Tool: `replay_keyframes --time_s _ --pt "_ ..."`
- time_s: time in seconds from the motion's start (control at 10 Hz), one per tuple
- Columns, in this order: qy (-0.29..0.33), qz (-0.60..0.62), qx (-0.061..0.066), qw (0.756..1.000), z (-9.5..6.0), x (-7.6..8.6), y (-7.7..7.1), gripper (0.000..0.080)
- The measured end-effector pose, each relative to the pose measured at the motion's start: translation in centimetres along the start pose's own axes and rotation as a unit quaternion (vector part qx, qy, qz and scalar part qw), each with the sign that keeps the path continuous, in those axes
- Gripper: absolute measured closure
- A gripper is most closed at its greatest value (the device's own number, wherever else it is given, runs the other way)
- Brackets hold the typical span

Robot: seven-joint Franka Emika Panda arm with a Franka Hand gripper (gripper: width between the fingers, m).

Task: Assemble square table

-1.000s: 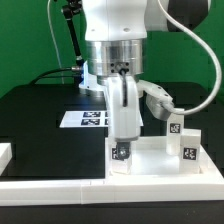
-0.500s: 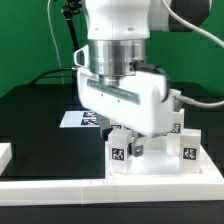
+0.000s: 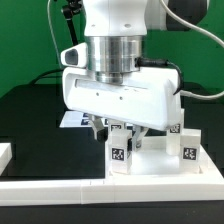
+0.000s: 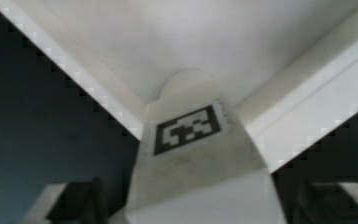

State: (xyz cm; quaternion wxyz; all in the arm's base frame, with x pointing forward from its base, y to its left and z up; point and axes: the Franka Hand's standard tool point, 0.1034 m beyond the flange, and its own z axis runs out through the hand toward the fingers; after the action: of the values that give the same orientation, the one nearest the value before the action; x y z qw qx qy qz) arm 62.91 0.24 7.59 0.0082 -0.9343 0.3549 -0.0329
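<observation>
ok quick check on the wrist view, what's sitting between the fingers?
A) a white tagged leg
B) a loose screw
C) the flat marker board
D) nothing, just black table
A: in the wrist view a white tagged leg stands centred between the two dark fingers, its black-and-white tag facing the camera; whether the fingers actually touch it cannot be told.

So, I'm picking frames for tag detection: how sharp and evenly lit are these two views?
Exterior view: fairly sharp, evenly lit, the tags on the legs readable, though the gripper shades the table top beneath it. Wrist view: soft and blurred from closeness, the leg's tag skewed by the steep angle, the dark table around it featureless.
</observation>
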Motion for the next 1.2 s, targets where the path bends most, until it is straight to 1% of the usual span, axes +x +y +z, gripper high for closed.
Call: replay_keyframes --time_s 0.1,0.2,0.4,0.5,0.7,0.8,0.9,1.0,1.1,1.2 --pt "0.000 0.048 0.001 0.999 0.00 0.01 -0.01 0.0389" --pt "0.001 0.070 0.000 0.998 0.00 0.10 0.07 0.0510" --pt "-0.001 0.138 -0.001 0.990 0.06 0.12 0.22 0.0510" --pt "-0.008 0.200 -0.006 0.980 0.00 0.25 0.37 0.0510" --pt "-0.020 0.353 -0.005 0.935 0.21 0.28 0.65 0.0510" --pt "-0.023 0.410 -0.006 0.912 0.22 0.15 0.59 0.0509" --pt "-0.027 0.471 -0.007 0.882 0.21 0.00 0.48 0.0509" --pt "-0.027 0.508 -0.007 0.861 0.22 -0.05 0.47 0.0509" --pt "-0.027 0.568 -0.006 0.823 0.24 -0.12 0.59 0.0509" --pt "-0.024 0.597 -0.005 0.802 0.25 -0.20 0.63 0.0509"
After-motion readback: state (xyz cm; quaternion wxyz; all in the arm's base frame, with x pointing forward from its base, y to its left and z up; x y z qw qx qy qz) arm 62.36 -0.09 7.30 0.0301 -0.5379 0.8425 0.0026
